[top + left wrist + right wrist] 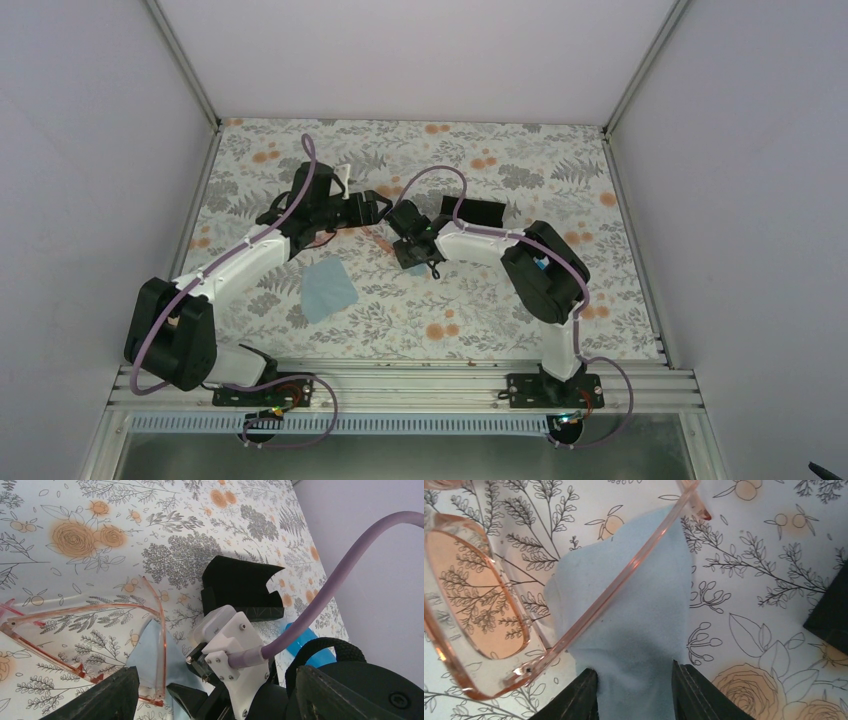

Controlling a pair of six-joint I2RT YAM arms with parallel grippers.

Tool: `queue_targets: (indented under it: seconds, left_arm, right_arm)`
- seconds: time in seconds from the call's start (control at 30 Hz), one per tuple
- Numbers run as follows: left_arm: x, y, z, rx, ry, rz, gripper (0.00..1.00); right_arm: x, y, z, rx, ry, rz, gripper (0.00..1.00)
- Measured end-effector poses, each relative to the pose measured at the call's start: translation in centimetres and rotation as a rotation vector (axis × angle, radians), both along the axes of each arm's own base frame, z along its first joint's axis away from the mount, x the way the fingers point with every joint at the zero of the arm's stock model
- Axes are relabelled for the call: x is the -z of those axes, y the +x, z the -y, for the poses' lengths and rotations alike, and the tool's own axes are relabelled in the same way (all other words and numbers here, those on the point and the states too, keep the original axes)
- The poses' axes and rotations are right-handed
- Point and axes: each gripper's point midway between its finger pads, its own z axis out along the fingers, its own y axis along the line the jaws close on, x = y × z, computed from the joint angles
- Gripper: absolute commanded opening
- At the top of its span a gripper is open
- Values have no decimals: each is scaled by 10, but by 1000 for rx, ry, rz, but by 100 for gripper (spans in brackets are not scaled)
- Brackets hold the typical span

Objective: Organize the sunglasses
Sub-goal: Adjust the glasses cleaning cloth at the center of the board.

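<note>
With a soft blue cloth (639,630) between my right gripper's open fingers, left gripper (215,700) spread and empty, I see the sunglasses (479,600) just beside the cloth: light, thin, fragile, so I'd grasp the stiffer front frame.

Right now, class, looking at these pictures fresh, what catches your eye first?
The pink sunglasses fill the right wrist view, one thin arm crossing over a light blue cloth lying between the right gripper's open fingers. Beyond them, in the left wrist view, a black holder sits on the floral tablecloth.
</note>
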Motion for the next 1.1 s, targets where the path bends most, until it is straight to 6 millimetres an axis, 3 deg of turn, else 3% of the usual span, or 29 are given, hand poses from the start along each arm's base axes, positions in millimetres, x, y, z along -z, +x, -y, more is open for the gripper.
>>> queue_targets:
  seconds: [0.4, 0.7, 1.1]
  left_arm:
    - [0, 0, 0, 2, 2, 2, 78]
    - [0, 0, 0, 4, 4, 3, 78]
    - [1, 0, 0, 4, 5, 2, 78]
  right_arm:
    - [-1, 5, 10, 64, -30, 24, 28]
    - [-1, 5, 10, 72, -26, 23, 39]
    - [-3, 8, 13, 101, -30, 39, 41]
